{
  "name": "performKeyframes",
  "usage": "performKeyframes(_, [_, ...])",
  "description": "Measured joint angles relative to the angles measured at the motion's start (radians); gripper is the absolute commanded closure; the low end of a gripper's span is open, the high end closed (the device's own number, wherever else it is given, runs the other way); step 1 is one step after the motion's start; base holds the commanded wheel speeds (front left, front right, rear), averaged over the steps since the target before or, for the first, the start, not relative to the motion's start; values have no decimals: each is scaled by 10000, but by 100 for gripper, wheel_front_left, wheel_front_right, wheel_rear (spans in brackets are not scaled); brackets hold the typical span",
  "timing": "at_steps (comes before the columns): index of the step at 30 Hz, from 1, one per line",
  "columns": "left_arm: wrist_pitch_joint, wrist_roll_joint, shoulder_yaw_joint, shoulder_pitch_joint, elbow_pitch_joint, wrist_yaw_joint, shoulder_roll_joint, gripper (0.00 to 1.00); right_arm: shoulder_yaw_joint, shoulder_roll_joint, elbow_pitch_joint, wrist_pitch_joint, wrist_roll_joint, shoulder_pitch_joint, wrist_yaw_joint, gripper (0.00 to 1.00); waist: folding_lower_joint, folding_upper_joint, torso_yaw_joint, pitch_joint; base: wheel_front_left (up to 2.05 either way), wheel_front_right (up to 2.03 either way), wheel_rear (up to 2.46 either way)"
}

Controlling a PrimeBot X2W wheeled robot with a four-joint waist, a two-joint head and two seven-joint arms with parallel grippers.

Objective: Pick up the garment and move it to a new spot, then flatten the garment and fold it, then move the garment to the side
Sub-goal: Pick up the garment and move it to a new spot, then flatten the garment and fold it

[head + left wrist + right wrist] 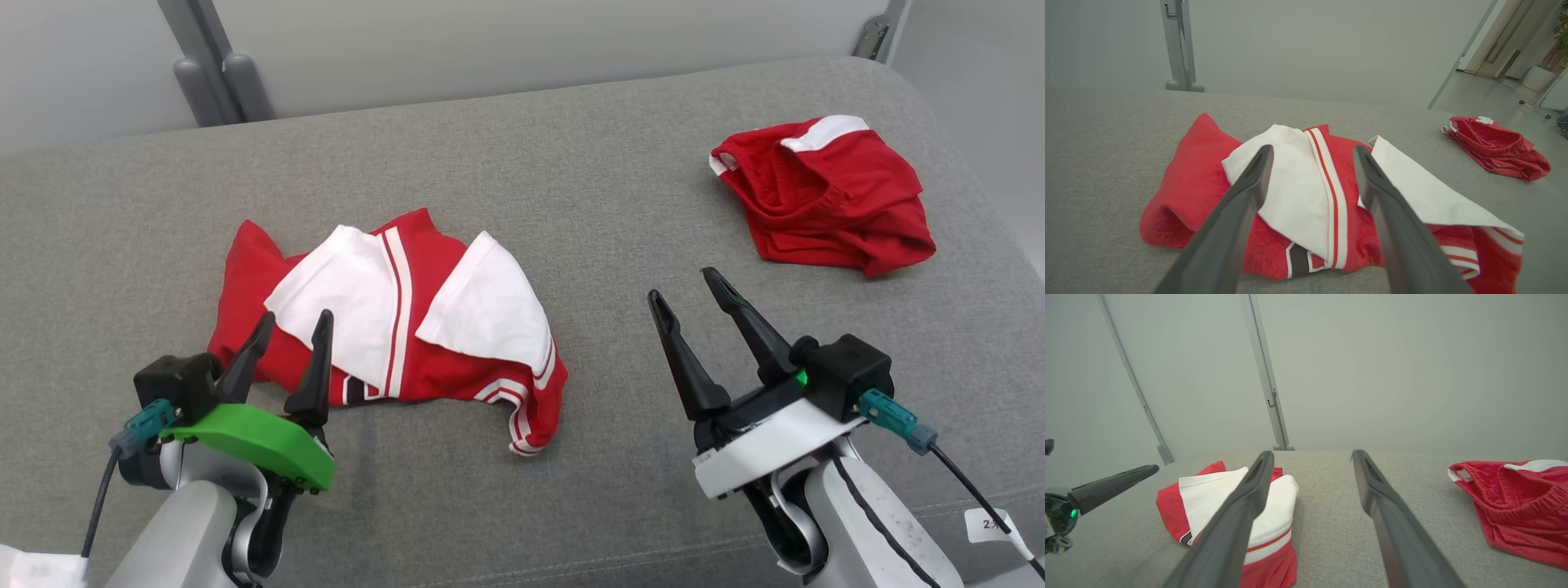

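A red and white garment (392, 327) lies loosely bunched on the grey padded surface (571, 163), left of centre, with two white panels turned up over the red. My left gripper (295, 318) stands open at its near left edge, fingertips just over the cloth and nothing between them. In the left wrist view the garment (1298, 204) lies right beyond the open left gripper (1312, 149). My right gripper (684, 286) is open above bare fabric, to the right of the garment (1208, 490). The right wrist view has the right gripper (1312, 453) open too.
A second, all-red garment with a white band (824, 204) lies crumpled at the back right (1494, 149) (1515, 498). Grey metal posts (220, 82) stand behind the surface's back edge. The surface curves off at the right. Bare fabric lies between the two garments.
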Motion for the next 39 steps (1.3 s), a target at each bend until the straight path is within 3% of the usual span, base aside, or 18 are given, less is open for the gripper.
performKeyframes(5, [2, 6, 522, 293, -476, 92, -117, 0, 100, -2, 261, 0, 8, 197, 0, 0, 0, 0, 167, 29, 0, 0, 0])
performKeyframes(14, [2, 219, 1156, 463, -1279, 92, -339, 0, 1181, 17, 1149, 305, 8, 232, 2, 0, 0, 0, 469, 41, 0, 0, 0])
performKeyframes(25, [2, 723, 1193, 800, -1515, -79, -460, 0, 1994, 8, 2117, 993, -192, -578, 2, 0, 0, 0, 745, 125, 0, 0, 0])
performKeyframes(34, [2, 788, 1312, 1039, -1622, -196, -708, 0, 2019, 8, 2964, 1457, -251, -1045, 2, 0, 0, 0, 1085, 176, 0, 0, 0])
performKeyframes(38, [2, 813, 1522, 1149, -1655, -242, -713, 0, 1929, 13, 3175, 1498, -236, -1269, 2, 6, 0, 0, 1226, 195, 0, 0, 0])
performKeyframes(39, [2, 826, 1582, 1196, -1666, -242, -709, 0, 1925, 13, 3239, 1498, -201, -1342, 2, 24, 0, 0, 1243, 197, 0, 0, 0])
